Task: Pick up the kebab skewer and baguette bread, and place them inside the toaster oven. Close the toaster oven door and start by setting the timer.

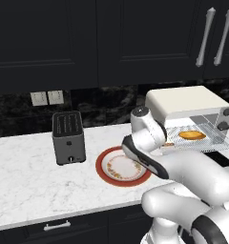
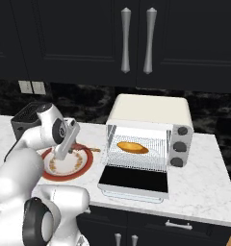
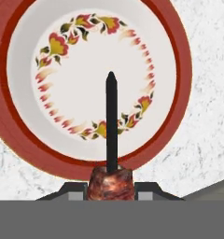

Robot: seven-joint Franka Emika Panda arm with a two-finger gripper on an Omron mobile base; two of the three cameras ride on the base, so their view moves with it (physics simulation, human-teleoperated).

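Observation:
My gripper [image 3: 110,187] is shut on the kebab skewer [image 3: 111,126]. Its dark stick points away over the plate, and a reddish-brown chunk sits between the fingers. In the right base view the gripper [image 2: 59,154] hangs just above the red-rimmed plate [image 2: 87,165]. The baguette bread [image 2: 132,147] [image 1: 192,135] lies on the wire rack inside the cream toaster oven [image 2: 151,111] [image 1: 183,100]. The toaster oven door [image 2: 133,178] is folded down flat, open toward the counter's front edge.
The floral plate [image 3: 184,70] [image 1: 101,167] sits on the white marble counter, left of the oven. A dark grey slot toaster [image 1: 67,137] stands further left. Grey knobs [image 2: 182,139] line the oven's right side. Dark cabinets hang overhead.

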